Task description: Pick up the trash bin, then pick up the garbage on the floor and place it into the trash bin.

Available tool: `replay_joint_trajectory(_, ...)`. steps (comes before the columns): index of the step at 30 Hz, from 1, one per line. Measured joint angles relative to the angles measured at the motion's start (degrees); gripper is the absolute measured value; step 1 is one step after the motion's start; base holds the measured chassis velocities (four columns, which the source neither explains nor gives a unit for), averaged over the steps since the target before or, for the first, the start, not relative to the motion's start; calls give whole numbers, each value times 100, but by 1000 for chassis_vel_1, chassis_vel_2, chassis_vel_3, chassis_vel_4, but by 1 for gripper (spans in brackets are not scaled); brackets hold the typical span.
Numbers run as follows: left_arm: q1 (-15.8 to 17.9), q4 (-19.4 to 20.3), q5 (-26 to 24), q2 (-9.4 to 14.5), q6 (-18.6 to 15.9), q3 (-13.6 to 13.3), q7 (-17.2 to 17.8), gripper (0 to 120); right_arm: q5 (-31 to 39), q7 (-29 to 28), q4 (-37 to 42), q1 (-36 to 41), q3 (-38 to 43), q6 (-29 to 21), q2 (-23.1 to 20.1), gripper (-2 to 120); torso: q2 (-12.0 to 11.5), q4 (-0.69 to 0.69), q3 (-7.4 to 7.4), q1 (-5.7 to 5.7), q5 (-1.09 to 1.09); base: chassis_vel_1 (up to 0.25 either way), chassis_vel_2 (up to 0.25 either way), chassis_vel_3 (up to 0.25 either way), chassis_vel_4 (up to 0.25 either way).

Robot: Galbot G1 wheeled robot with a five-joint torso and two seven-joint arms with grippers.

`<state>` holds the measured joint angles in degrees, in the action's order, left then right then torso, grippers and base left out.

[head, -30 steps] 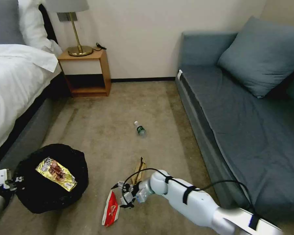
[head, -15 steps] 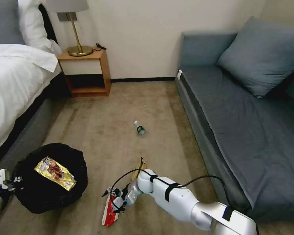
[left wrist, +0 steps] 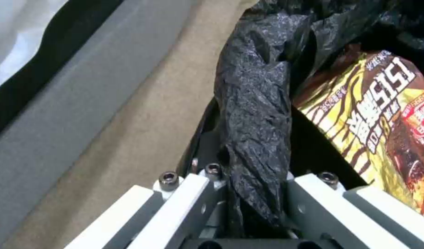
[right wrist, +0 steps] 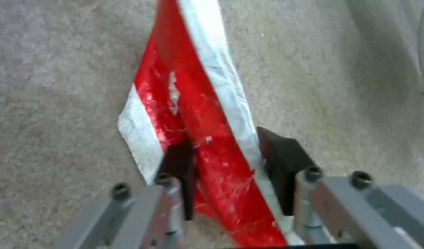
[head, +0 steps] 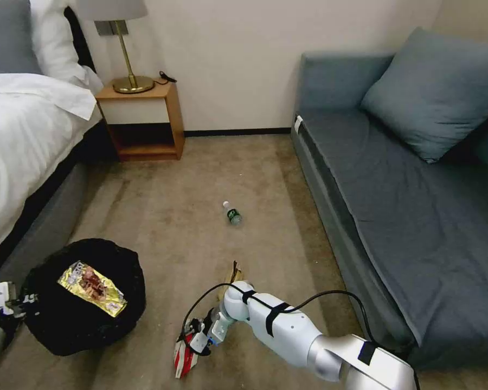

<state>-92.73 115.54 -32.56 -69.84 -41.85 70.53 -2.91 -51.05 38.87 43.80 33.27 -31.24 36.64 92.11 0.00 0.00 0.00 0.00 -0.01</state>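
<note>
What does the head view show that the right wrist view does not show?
The head view alone has the trash bin, held at its rim by the left gripper, the gold snack packet inside it, the small bottle and the tan wrapper on the carpet. The right wrist view alone has the dark fingers straddling a raised fold of the red-and-white packet, not yet closed. Both share that packet, the right gripper and the carpet.
</note>
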Motion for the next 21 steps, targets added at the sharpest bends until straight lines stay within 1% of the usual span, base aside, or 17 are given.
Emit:
replay_joint_trajectory(1, 0, 0, 0, 0, 0, 0, 0, 2, 0, 0, 0, 0, 0, 0, 0, 34, 0, 0, 0, 0, 0, 0, 0, 0, 0)
replay_joint_trajectory(2, -3, 0, 0, 0, -1, -6, 0, 2, -24, 3, 0, 29, 29, 18, 1, 26, 0, 0, 0, 0, 0, 0, 0, 0, 0)
replay_joint_trajectory(3, -3, 0, 0, 0, -1, -6, 0, 2, -24, 3, 0, 29, 29, 18, 1, 26, 0, 0, 0, 0, 0, 0, 0, 0, 0)
replay_joint_trajectory(5, -7, 0, 0, 0, -2, -10, 0, 2, -56, 1, 8, 62, 99, 38, 2, 14, 0, 0, 0, 0, 0, 0, 0, 0, 0)
replay_joint_trajectory(6, -7, 0, 0, 0, -2, -10, 0, 2, -56, 1, 8, 62, 99, 38, 2, 14, 0, 0, 0, 0, 0, 0, 0, 0, 0)
replay_joint_trajectory(8, -10, 0, 0, -1, -2, -28, 0, 2, -49, -21, 50, 103, 202, 47, -34, 5, 0, 0, 0, 0, 1, 0, 0, 0, 0)
replay_joint_trajectory(10, -10, 1, 0, -6, -2, -32, 0, 2, -1, -25, 83, 119, 246, 45, -72, 3, 0, 0, 0, 0, 1, 0, 0, 0, 0)
replay_joint_trajectory(11, -11, 12, 0, -21, -2, -48, 0, 2, 283, -35, 253, 165, 368, -3, -192, 1, 0, 0, 0, 0, 2, 0, 0, 0, 0)
replay_joint_trajectory(12, -11, 12, 0, -21, -2, -48, 0, 2, 283, -35, 253, 165, 368, -3, -192, 1, 0, 0, 0, 0, 2, 0, 0, 0, 0)
replay_joint_trajectory(15, -22, 40, 0, -33, -2, -54, 1, 2, 1094, -87, 856, 360, 756, -155, -593, 1, 0, 0, 0, 0, 2, 0, 0, 0, 0)
replay_joint_trajectory(16, -22, 40, 0, -33, -2, -54, 1, 2, 1094, -87, 856, 360, 756, -155, -593, 1, 0, 0, 0, 0, 2, 0, 0, 0, 0)
replay_joint_trajectory(18, -30, 45, -12, -25, -2, -55, 2, 2, 1626, -107, 1490, 528, 1024, -274, -991, 1, 0, 0, 0, 0, 2, 0, 0, 0, 0)
replay_joint_trajectory(19, -30, 45, -12, -25, -2, -55, 2, 2, 1626, -107, 1490, 528, 1024, -274, -991, 1, 0, 0, 0, 0, 2, 0, 0, 0, 0)
replay_joint_trajectory(20, -32, 46, -18, -20, -2, -53, 3, 2, 1908, -128, 1844, 623, 1177, -367, -1209, 1, 0, 0, 0, 0, 2, 0, 0, 0, 0)
replay_joint_trajectory(21, -32, 46, -18, -20, -2, -53, 3, 2, 1908, -128, 1844, 623, 1177, -367, -1209, 1, 0, 0, 0, 0, 2, 0, 0, 0, 0)
